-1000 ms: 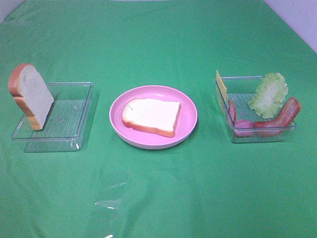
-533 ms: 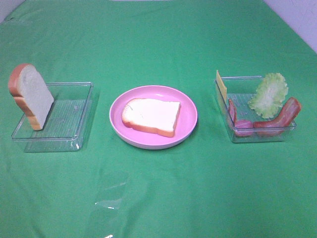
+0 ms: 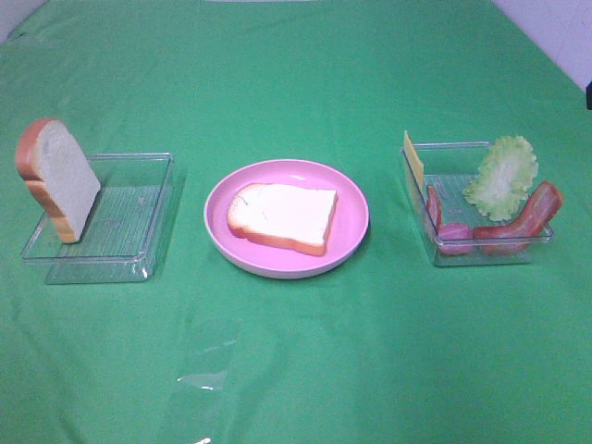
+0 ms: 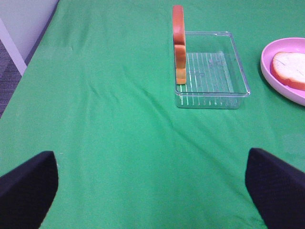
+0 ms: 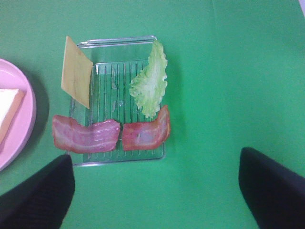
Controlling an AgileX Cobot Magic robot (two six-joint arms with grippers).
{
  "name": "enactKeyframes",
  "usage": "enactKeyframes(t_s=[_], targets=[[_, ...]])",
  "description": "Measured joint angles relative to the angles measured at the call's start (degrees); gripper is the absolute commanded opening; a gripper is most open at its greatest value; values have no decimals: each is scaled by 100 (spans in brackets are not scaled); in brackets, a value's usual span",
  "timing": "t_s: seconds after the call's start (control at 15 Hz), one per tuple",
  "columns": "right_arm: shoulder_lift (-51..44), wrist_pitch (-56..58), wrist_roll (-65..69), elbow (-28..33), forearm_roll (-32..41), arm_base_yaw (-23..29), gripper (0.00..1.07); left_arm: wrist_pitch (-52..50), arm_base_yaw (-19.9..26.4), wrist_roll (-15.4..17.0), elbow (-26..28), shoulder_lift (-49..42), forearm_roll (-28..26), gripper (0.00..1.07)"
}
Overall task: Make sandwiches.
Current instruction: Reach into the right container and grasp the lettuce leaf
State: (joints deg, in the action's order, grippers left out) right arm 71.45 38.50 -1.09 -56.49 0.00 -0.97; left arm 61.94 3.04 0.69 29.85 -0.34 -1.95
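One white bread slice [image 3: 282,215] with an orange-brown crust lies flat on the round pink plate [image 3: 351,208], with nothing on it; it also shows in the left wrist view [image 4: 290,69]. More bread [image 3: 57,180] stands upright at the left end of a clear tray [image 3: 120,222], also in the left wrist view [image 4: 179,45]. A second clear tray [image 5: 157,152] holds yellow cheese [image 5: 76,71], green lettuce [image 5: 150,86], pink ham [image 5: 86,136] and red-brown bacon [image 5: 145,133]. My left gripper [image 4: 152,191] is open, well short of the bread tray. My right gripper [image 5: 155,191] is open, to the right of the fillings tray.
Everything lies on a green cloth [image 3: 296,370]. The cloth's left edge and grey floor show in the left wrist view [image 4: 19,57]. A small dark shape [image 3: 588,95] is at the right edge of the exterior view.
The small dark shape has appeared at the right edge of the exterior view. The bread, plate and trays have not moved.
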Motion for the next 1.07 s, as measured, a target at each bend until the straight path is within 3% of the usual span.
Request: enactKeyframes(t_s=[0.27, 0.33, 0.53, 1.07], targets=[[1633, 561, -155, -1455, 0, 0, 89, 0, 0, 0, 0, 0, 0, 100], [2401, 785, -304, -2131, 92, 0, 89, 0, 0, 0, 0, 0, 0, 100], [3363, 1043, -407, -2888, 97, 0, 89, 0, 0, 0, 0, 0, 0, 100], [3827, 997, -539, -3157, 97, 0, 89, 0, 0, 0, 0, 0, 0, 100]])
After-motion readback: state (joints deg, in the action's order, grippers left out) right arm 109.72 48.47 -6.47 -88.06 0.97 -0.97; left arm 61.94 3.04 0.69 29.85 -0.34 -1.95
